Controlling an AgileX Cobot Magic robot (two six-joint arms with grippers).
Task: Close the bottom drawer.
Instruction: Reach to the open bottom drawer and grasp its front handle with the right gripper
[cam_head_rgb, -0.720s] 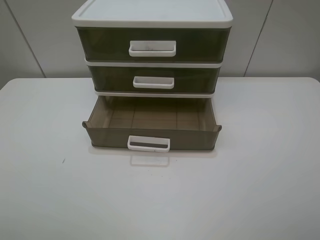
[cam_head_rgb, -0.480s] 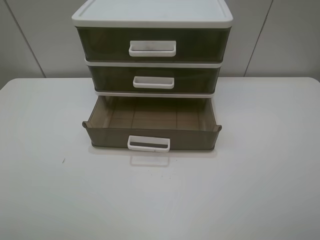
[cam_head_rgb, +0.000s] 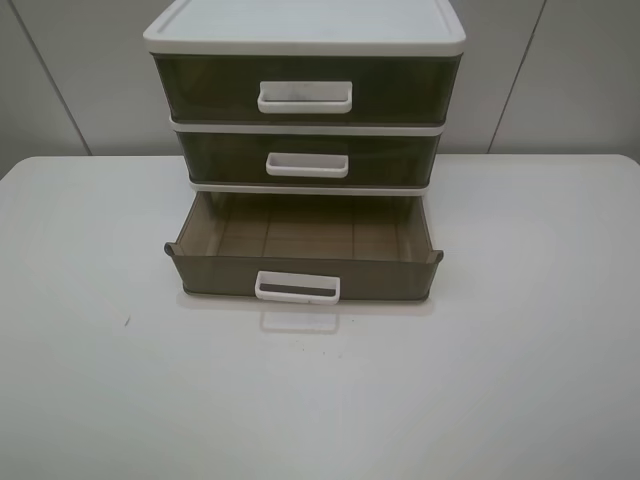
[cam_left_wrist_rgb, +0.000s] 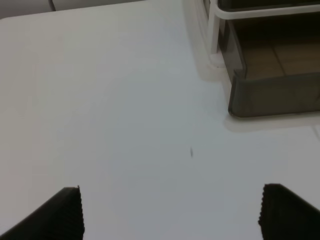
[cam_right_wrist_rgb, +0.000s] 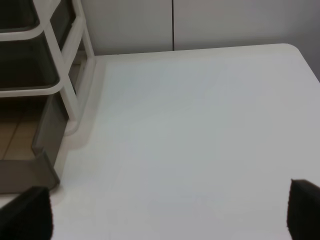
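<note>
The bottom drawer (cam_head_rgb: 303, 262) is a shallow smoky olive-brown drawer with a white loop handle (cam_head_rgb: 297, 287) and a gridded floor. It is pulled out from the white-framed cabinet (cam_head_rgb: 305, 30) and holds nothing. The middle drawer (cam_head_rgb: 308, 158) and top drawer (cam_head_rgb: 305, 90) are shut. Neither gripper shows in the exterior high view. In the left wrist view my left gripper (cam_left_wrist_rgb: 172, 212) is open over the bare table, and the drawer's front corner (cam_left_wrist_rgb: 272, 95) lies ahead of it. In the right wrist view my right gripper (cam_right_wrist_rgb: 167, 212) is open, with the drawer's other corner (cam_right_wrist_rgb: 30, 172) beside it.
The cabinet stands at the back middle of a white table (cam_head_rgb: 500, 380), close to a grey panelled wall (cam_head_rgb: 560, 70). A small dark speck (cam_head_rgb: 126, 321) marks the table at the left.
</note>
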